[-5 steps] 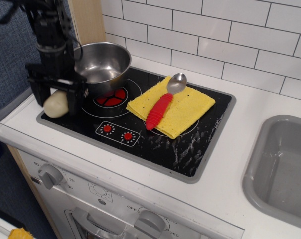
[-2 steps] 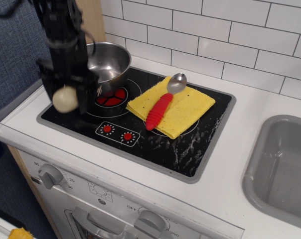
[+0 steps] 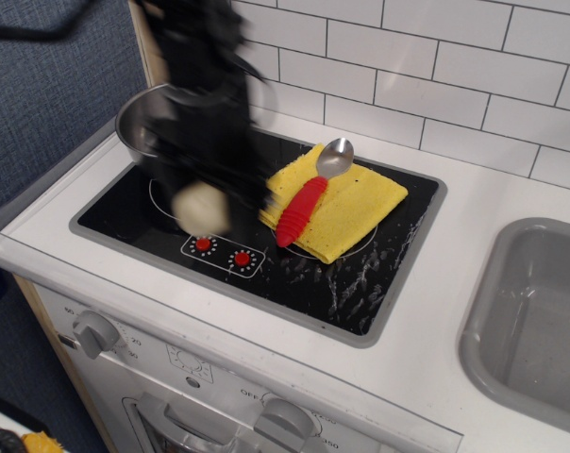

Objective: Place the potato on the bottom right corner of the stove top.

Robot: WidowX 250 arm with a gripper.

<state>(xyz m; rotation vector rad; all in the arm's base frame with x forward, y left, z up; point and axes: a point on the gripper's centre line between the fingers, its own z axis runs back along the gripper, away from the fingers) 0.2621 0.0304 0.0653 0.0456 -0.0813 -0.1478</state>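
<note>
The pale cream potato is held in my black gripper, lifted above the middle-left of the glossy black stove top. The gripper and arm are motion-blurred. The gripper is shut on the potato. It hangs just above the two red knob marks and hides the red burner. The bottom right corner of the stove top is bare black glass with white scuffs.
A steel bowl sits at the stove's back left, partly hidden by my arm. A yellow cloth lies on the stove's right half with a red-handled spoon on it. A grey sink is at the right.
My gripper lifted the potato off the stove's left edge and carried it rightward, now over the knob marks. The bowl, cloth and spoon have not moved.
</note>
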